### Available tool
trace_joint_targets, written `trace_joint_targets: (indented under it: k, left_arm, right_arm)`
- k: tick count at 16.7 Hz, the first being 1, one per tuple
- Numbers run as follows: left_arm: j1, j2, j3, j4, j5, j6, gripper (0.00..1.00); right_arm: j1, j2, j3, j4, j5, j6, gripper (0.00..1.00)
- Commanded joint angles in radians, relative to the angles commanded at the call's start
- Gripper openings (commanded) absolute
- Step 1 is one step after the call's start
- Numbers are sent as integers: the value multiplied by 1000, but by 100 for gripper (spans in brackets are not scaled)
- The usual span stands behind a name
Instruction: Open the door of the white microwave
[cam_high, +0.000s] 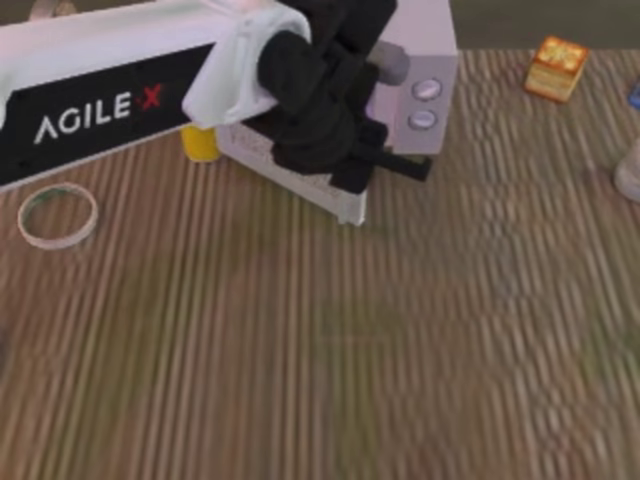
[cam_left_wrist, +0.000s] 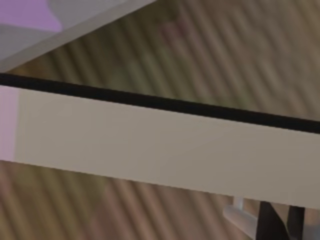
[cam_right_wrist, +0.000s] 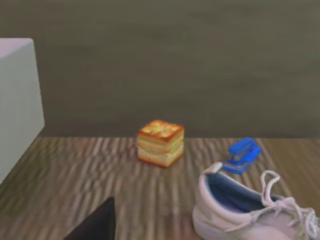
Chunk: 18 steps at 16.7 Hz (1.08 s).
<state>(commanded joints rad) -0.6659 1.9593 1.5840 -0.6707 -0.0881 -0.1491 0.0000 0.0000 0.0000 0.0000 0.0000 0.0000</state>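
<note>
The left gripper sits at the white microwave on the table's far side, beside the door, which stands swung open. Whether its fingers grasp anything, I cannot tell. The right arm is parked off right, near a white sneaker.

We see the table surfaced in matt brown wood with a fine ribbed grain running toward its far edge. The white microwave has a smooth, matt plastic-looking casing, and its two knobs look like brushed silver metal. The door shows a flat, smooth cream panel edged with a black strip. Our left arm carries glossy white shells and a matt black wrist. Near the far right corner, the sandwich block looks rough and crusty, the stapler is glossy blue plastic, and the shoe is smooth white leather-like material with cloth laces.
</note>
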Motion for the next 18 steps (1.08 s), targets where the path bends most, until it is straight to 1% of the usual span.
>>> trace_joint_targets:
  k: [10, 13, 18]
  left_arm:
    - [0, 0, 0, 0, 0, 0, 0]
    - [-1, -6, -16, 4, 14, 11, 0]
    - [31, -73, -97, 34, 68, 116, 0]
  right_arm:
    - [0, 0, 0, 0, 0, 0, 100]
    - [0, 0, 0, 0, 0, 0, 100]
    - [0, 0, 0, 0, 0, 0, 100]
